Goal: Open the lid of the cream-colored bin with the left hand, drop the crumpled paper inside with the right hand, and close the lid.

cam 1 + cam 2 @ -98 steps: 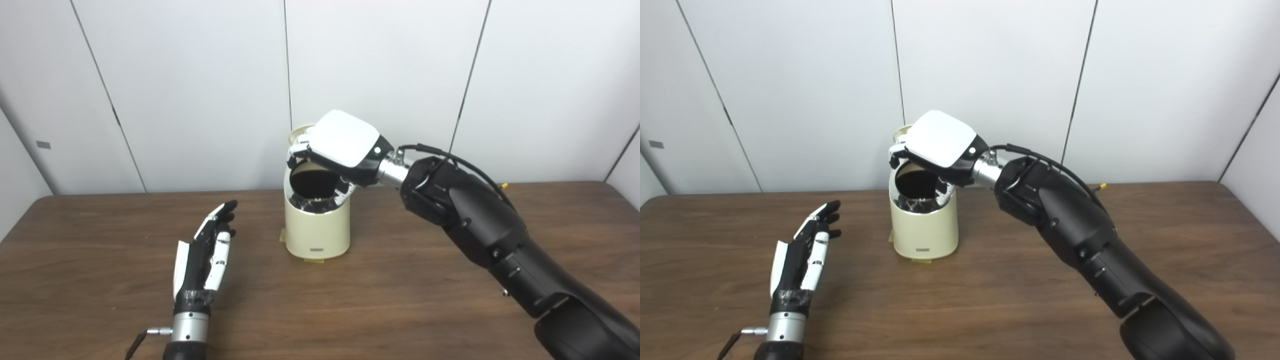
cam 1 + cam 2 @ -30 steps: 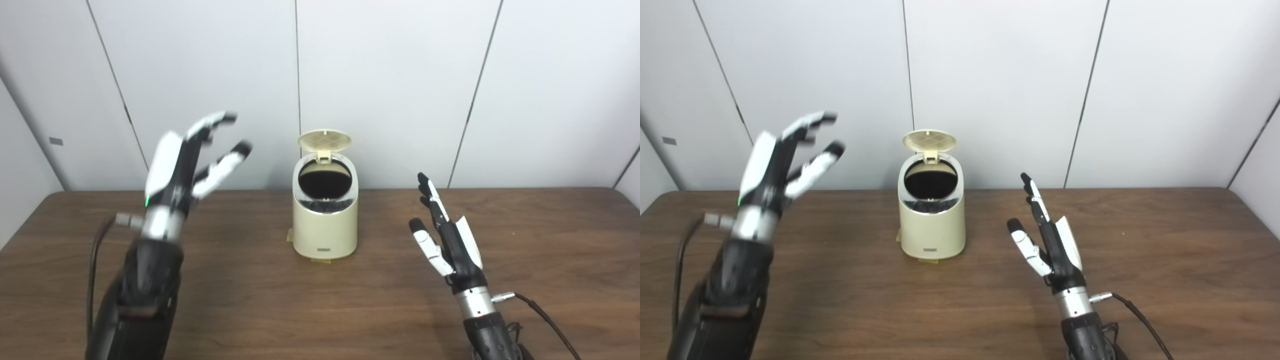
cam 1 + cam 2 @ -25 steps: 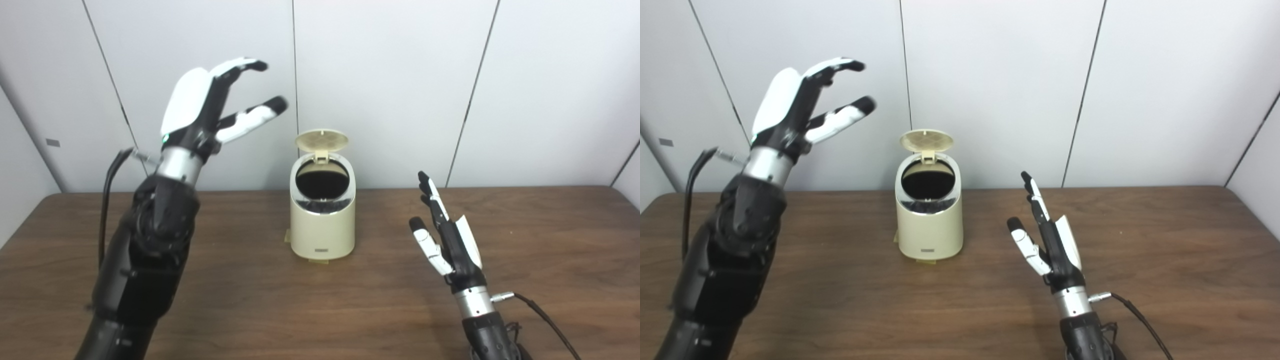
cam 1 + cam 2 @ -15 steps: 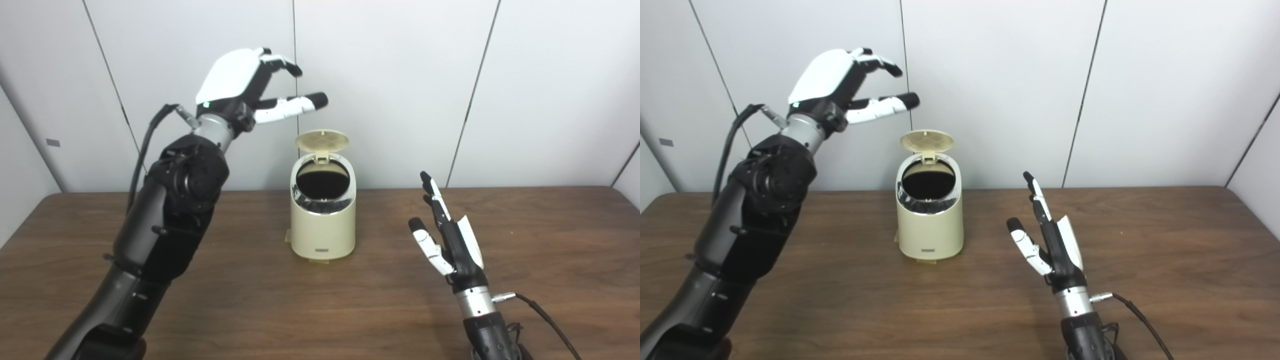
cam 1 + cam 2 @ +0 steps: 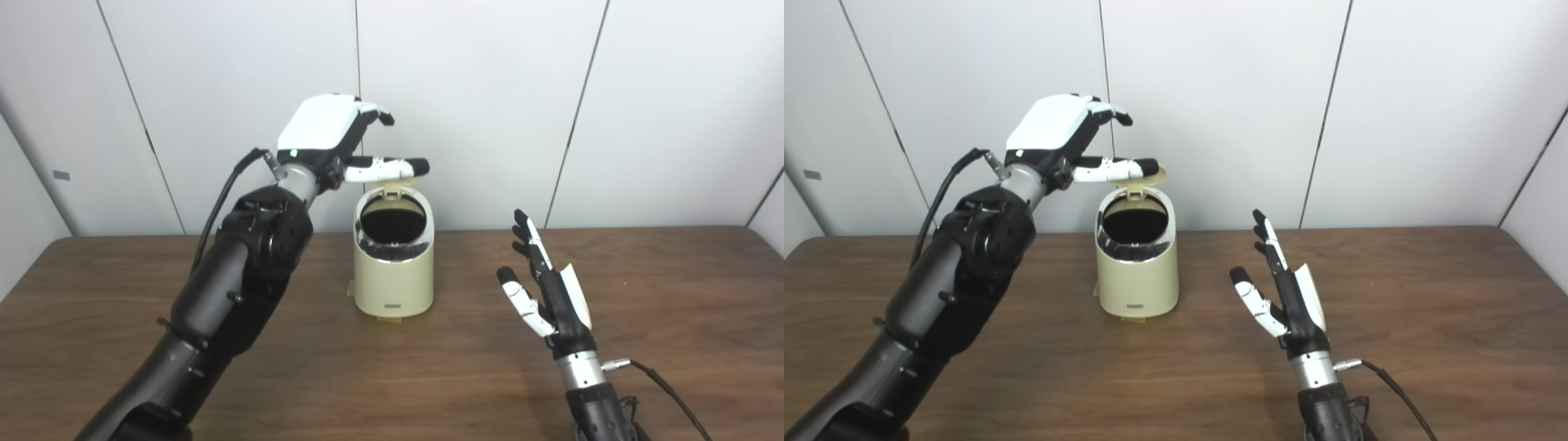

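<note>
Right robot hand (image 5: 548, 294) stands nearest, upright on the near right of the counter (image 5: 674, 288), fingers spread and straight, holding nothing; it is well apart from the bin and no crumpled paper shows anywhere on the wood, so I judge the paper to be inside the bin, though the dark mouth hides it. Farther in, at the middle of the counter, the cream-colored bin (image 5: 394, 275) stands upright on a small pale pad, its round mouth open. At its far rim the lid (image 5: 1142, 177) is tipped up on its hinge, and the left robot hand (image 5: 334, 131) hovers above and just left of it, palm down, fingers apart and slightly curled, empty, with the thumb reaching across in front of the lid's upper edge; whether it touches the lid I cannot tell. The step in hand looks like the closing. To do it well, the fingers should come over the far side of the lid's top edge and press it forward and down in an arc about the hinge, gently, since the bin is light and tall and a sideways shove could tip or slide it. Nothing stands in the way; the left forearm's cable (image 5: 220, 196) hangs clear of the bin. Beyond all this is only the pale panelled wall (image 5: 478, 92).
</note>
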